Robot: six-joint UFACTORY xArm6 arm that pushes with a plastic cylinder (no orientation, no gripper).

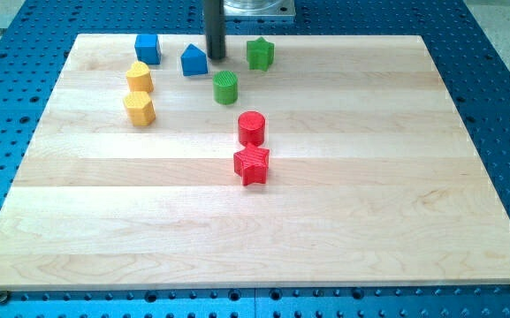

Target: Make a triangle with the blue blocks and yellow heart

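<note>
Up at the view's top, near 12 o'clock on the table, my tip comes down just beside the blue house-shaped block. My tip sits at 3 o'clock from that block, very close, and it may be touching it, but I cannot tell for sure. No hand shows on the rod, so I cannot tell about clenching or letting go; nothing is being held.

At 9 o'clock from the blue house-shaped block sits the blue cube, near it but apart. Below the blue cube, at 6 o'clock, is a yellow block, and just below that one is a second yellow block. The two yellow blocks are almost touching. The upper one is the heart, and the lower one is a hexagon.

A green star sits at 3 o'clock from my tip. A green round block sits at 6 o'clock from my tip. Nearer the table's middle stands a red round block, and a red star is just below it, touching or nearly so.
</note>
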